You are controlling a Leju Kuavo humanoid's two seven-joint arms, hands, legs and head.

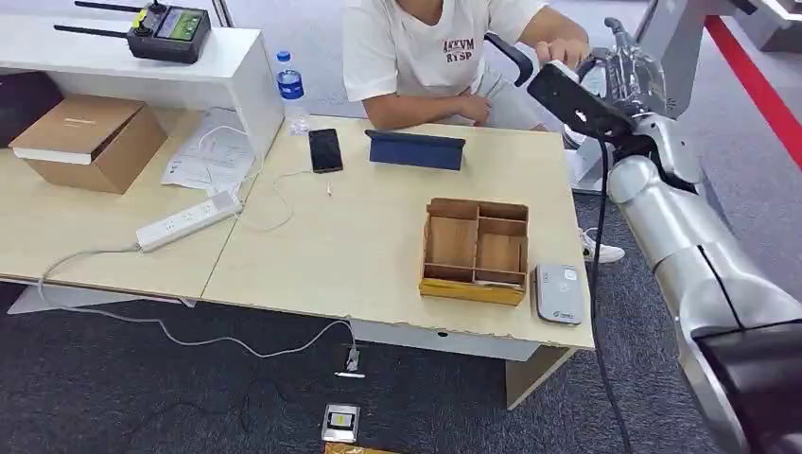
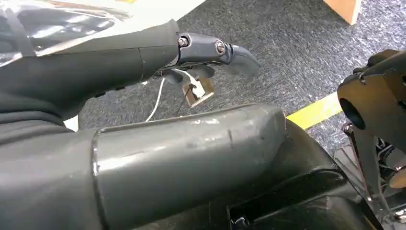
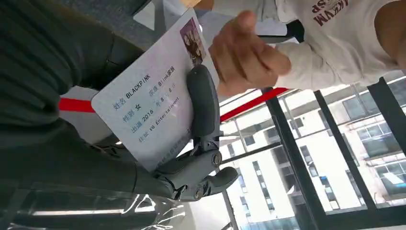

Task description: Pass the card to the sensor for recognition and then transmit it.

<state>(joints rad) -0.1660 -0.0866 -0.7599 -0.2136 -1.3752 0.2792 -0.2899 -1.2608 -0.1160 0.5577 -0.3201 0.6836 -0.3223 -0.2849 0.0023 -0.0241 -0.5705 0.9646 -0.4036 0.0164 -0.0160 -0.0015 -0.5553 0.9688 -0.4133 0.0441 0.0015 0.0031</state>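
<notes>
Beyond the desk (image 1: 359,255), the right hand (image 3: 201,143) clamps the card (image 3: 153,105) at the person's hand (image 3: 244,52); loosen only once they grip it; left hand (image 2: 210,52) hangs half-curled, empty

You see a white card (image 3: 148,103) printed with blue and black text and a small purplish picture, a dark grey right hand (image 3: 191,158), a white shirt (image 1: 426,38) with maroon lettering, a tan wooden tray (image 1: 476,250), a pale wood table (image 1: 322,246), and a light grey sensor (image 1: 558,293).
</notes>
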